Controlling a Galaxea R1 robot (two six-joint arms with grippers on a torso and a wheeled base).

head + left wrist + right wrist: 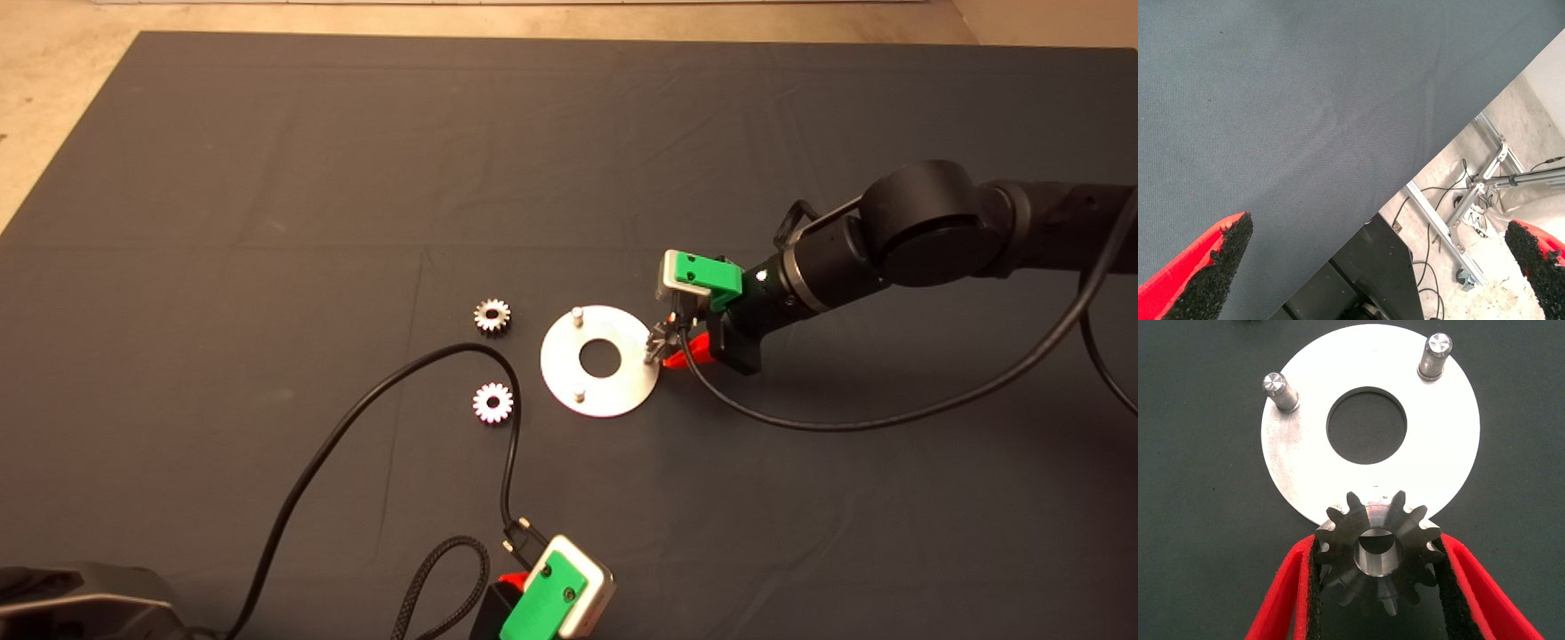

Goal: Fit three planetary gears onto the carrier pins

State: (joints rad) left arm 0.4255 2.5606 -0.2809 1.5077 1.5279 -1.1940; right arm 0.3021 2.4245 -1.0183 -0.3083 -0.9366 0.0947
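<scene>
One gear (1377, 553) sits clamped in your right end effector (1377, 587) over the disc's (1445, 447) near pin; any bore misalignment could jam or drop it.

The right arm reaches in from the right edge, wrist angled down, its gripper (669, 349) low over the bench with both red fingers (1281, 600) pressed against a planetary gear (1377, 553). The left gripper (533, 587) waits at the lower edge, fingers (1211, 263) spread wide.
</scene>
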